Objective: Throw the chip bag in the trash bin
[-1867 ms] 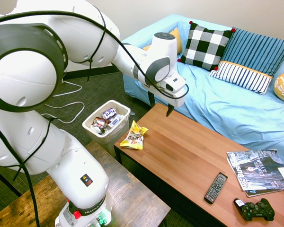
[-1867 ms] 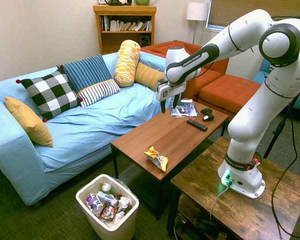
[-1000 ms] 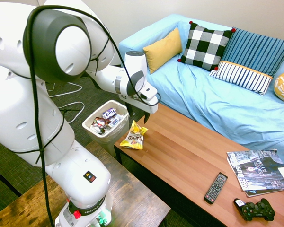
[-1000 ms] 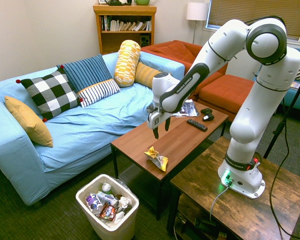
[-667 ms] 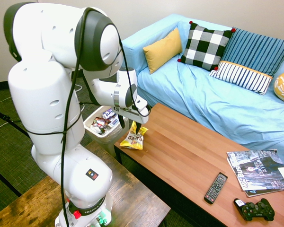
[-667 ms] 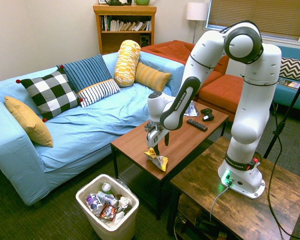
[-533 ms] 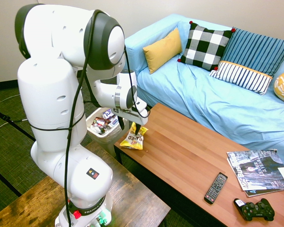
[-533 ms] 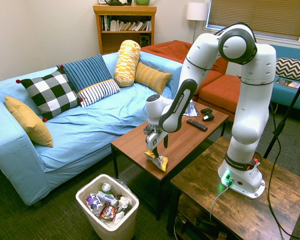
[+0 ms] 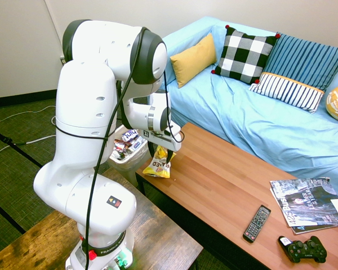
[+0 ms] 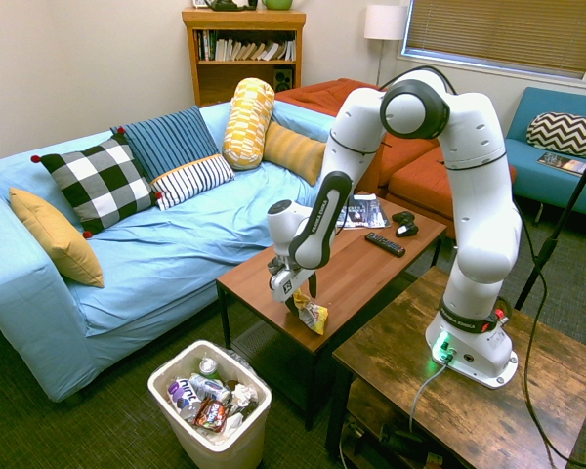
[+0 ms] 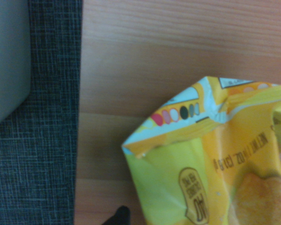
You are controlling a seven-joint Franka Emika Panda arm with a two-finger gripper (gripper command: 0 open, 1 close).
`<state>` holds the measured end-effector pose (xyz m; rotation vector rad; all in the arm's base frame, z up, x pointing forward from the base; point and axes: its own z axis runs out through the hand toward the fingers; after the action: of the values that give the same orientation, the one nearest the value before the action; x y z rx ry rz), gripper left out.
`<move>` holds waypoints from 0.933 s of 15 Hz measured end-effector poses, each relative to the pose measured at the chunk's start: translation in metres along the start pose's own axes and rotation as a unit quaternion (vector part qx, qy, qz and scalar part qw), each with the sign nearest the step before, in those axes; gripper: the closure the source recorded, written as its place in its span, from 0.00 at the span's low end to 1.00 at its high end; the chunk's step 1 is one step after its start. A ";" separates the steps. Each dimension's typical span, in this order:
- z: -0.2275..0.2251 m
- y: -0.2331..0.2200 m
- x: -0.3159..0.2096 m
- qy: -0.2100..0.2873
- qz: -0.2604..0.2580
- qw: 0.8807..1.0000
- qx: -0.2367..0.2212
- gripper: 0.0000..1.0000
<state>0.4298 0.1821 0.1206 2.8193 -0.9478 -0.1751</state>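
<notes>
The Franka's two-finger gripper (image 10: 302, 293), spread wide and gripping nothing, stands over the yellow chip bag (image 9: 158, 164), its fingers reaching down on either side of the bag's upper end. The bag lies near the end of the wood-topped coffee table (image 9: 222, 171), beside the light-blue sofa (image 9: 236, 121) and just inward of the off-white wastebasket (image 10: 252, 437).

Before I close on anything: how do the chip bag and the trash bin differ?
The chip bag is yellow and crumpled; the trash bin is off-white and smooth-walled. The bag lies on the coffee table; the bin stands on the floor, holding trash. Both sit near the table's end.
</notes>
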 end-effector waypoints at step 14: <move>-0.001 -0.002 0.009 -0.008 0.014 1.000 0.001 1.00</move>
<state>0.4385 0.1784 0.1209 2.8091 -0.9906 -0.1949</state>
